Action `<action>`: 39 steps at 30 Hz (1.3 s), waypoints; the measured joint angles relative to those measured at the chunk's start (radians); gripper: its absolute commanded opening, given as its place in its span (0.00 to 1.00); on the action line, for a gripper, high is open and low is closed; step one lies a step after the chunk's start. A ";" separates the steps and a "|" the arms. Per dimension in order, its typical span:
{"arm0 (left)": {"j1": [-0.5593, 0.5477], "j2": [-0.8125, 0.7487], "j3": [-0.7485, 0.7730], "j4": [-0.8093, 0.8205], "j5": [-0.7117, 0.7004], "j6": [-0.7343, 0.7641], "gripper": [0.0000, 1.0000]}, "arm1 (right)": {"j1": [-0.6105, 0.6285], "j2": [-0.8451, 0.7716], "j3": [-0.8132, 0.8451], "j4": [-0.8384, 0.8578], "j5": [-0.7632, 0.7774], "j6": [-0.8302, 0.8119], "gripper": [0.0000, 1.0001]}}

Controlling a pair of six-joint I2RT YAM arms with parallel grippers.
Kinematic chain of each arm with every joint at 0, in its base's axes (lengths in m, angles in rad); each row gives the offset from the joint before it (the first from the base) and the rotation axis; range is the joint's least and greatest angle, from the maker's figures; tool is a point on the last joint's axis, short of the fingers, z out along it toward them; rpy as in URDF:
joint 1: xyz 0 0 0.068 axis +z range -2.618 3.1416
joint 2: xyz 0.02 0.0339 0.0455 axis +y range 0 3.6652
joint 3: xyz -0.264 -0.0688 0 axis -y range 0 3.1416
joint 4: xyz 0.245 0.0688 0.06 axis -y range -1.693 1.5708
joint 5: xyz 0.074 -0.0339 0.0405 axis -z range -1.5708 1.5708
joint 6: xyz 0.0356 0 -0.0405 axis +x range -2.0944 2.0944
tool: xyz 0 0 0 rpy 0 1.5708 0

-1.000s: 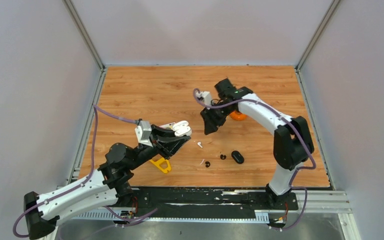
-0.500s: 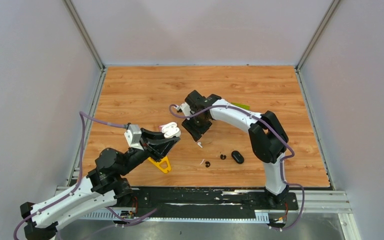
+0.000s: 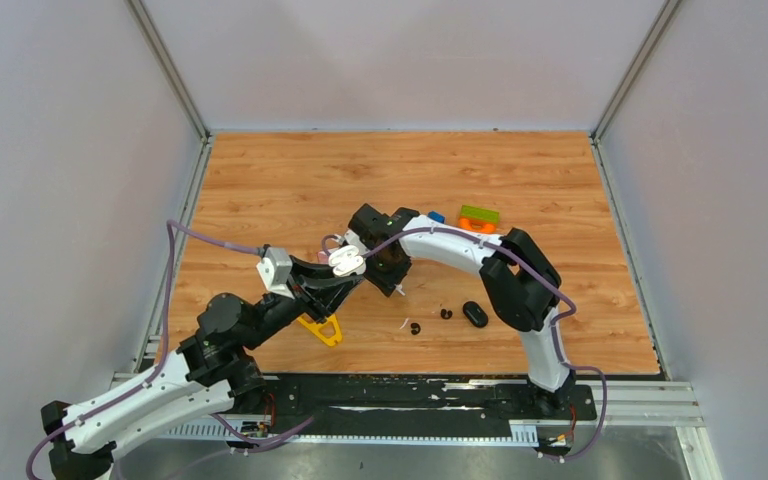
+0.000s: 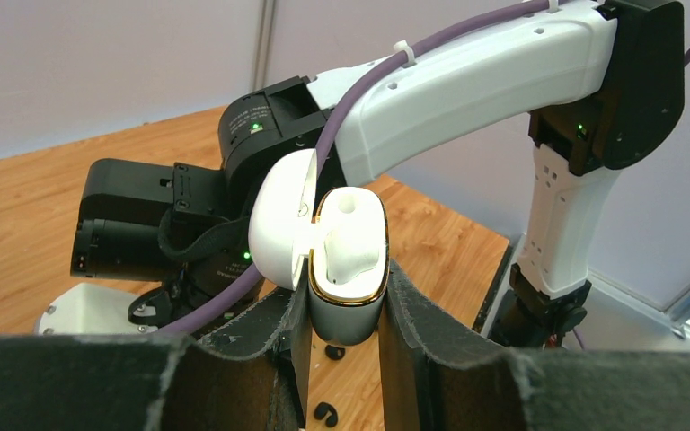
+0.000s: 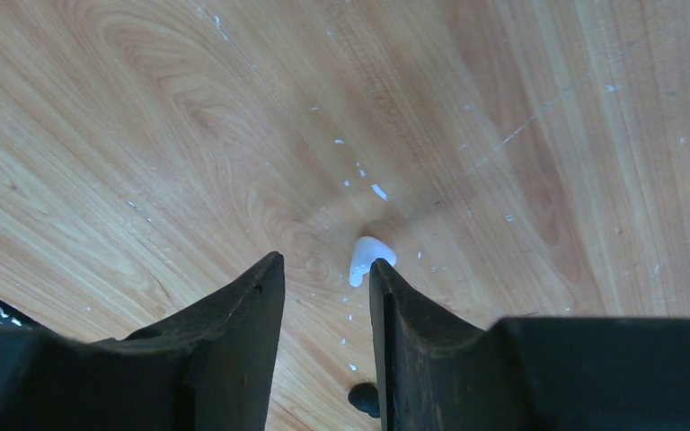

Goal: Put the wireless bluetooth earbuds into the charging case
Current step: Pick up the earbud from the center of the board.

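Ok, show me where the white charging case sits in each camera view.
Top external: the white charging case is left of centre, above the yellow piece.
Left wrist: mid-picture, lid open, clamped in the left claw.
Right wrist: not in it.
Shared landmark: the wooden table, which shows in all three views.

An earbud (image 5: 366,258) lies on the table (image 3: 260,170) at the right jaws' tips; the charging case (image 4: 349,316) sits between the left jaws.

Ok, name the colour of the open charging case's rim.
Gold, on a white charging case; clearest in the left wrist view.
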 measured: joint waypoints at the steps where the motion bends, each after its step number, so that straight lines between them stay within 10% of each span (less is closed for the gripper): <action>1: 0.000 0.002 0.000 0.000 0.000 0.000 0.00 | 0.003 0.002 0.000 0.000 0.004 0.000 0.39; 39: 0.000 0.029 0.000 0.008 0.008 0.001 0.00 | 0.008 0.043 -0.016 0.002 0.088 -0.024 0.35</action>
